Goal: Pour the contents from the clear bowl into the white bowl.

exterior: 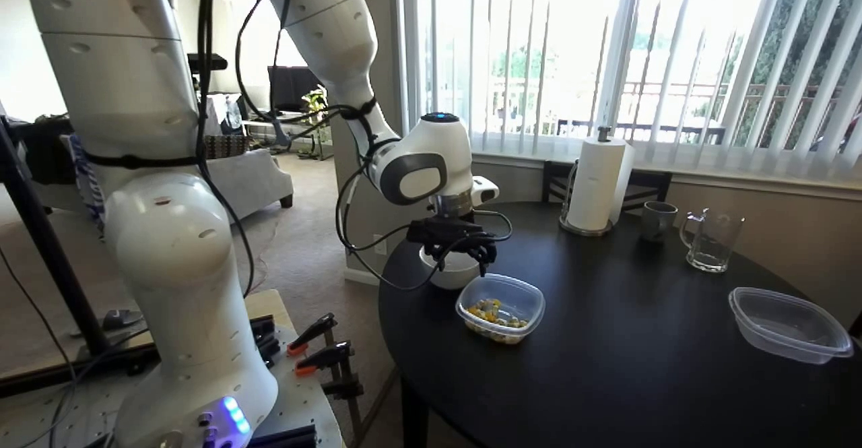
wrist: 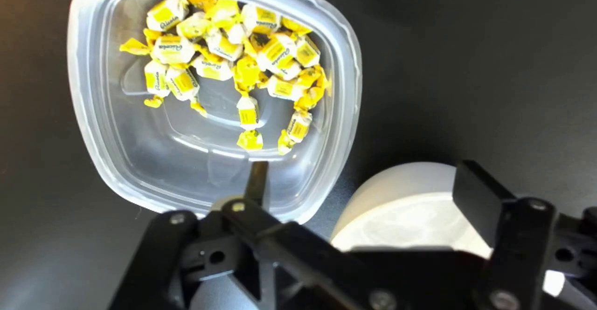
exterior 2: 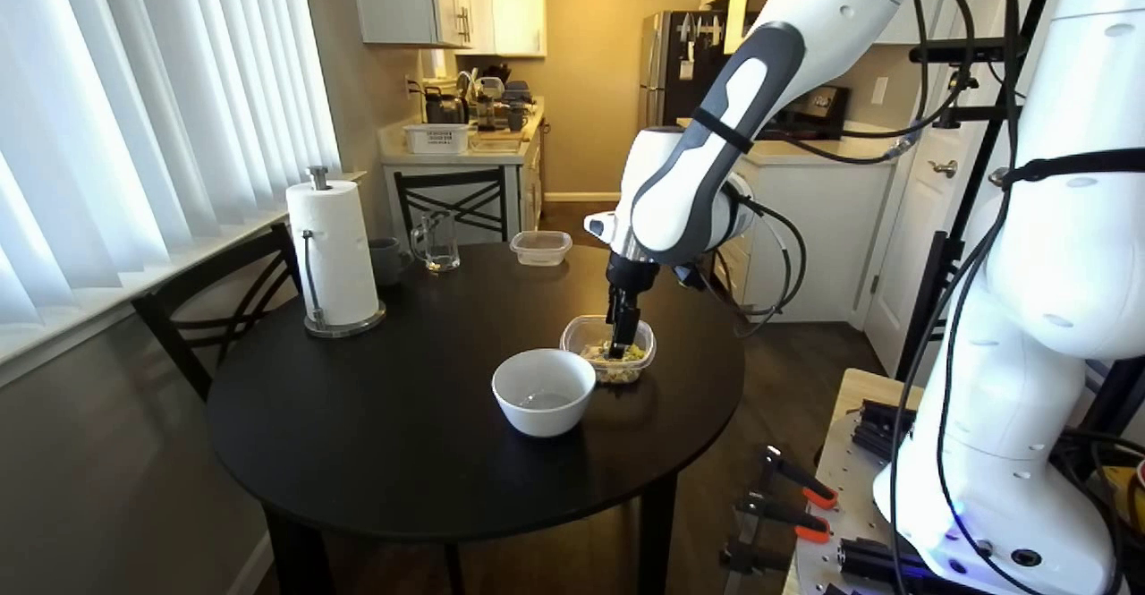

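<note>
The clear bowl (wrist: 352, 91) stands upright on the dark table and shows in both exterior views (exterior: 532, 300) (exterior 2: 570, 342). It holds the contents (wrist: 219, 44), several candies in yellow and white wrappers. The white bowl (exterior 2: 544, 407) stands close beside it and looks empty; the gripper partly covers it in the wrist view (wrist: 396, 221). My gripper (wrist: 364, 172) is open and empty, its fingers wide apart. In the wrist view one finger overlaps the clear bowl's near part and the other overlaps the white bowl. In an exterior view the gripper (exterior: 483, 266) is at the clear bowl's rim; contact cannot be told.
A paper towel roll on a stand (exterior: 596, 185), a grey mug (exterior: 658, 220) and a clear glass mug (exterior: 712, 242) stand along the window side. A wider clear container (exterior: 788, 330) sits at the far side of the round table (exterior 2: 376, 434).
</note>
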You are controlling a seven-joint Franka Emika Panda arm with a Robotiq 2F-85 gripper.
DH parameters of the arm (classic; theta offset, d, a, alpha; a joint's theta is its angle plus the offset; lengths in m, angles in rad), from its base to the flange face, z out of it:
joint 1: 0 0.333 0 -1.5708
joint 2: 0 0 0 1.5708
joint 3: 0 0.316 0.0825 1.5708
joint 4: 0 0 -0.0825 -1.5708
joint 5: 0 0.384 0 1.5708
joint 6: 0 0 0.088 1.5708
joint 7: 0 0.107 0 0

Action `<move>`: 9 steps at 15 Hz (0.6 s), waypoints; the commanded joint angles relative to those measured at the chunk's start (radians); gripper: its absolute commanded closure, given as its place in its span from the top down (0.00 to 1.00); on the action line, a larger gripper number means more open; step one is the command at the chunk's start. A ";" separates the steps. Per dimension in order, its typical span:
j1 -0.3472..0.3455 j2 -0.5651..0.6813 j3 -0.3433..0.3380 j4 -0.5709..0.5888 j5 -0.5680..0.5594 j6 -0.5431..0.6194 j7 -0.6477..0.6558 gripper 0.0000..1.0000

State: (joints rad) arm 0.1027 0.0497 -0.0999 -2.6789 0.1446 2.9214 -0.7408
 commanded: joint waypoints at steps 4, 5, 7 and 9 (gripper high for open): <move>-0.105 0.267 0.066 0.144 -0.161 0.087 0.125 1.00; -0.106 0.291 0.063 0.158 -0.192 0.092 0.152 0.75; -0.114 0.326 0.066 0.180 -0.243 0.099 0.197 0.67; -0.112 0.339 0.060 0.188 -0.286 0.105 0.238 0.53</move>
State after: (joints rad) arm 0.0115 0.3619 -0.0515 -2.5046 -0.0702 2.9945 -0.5720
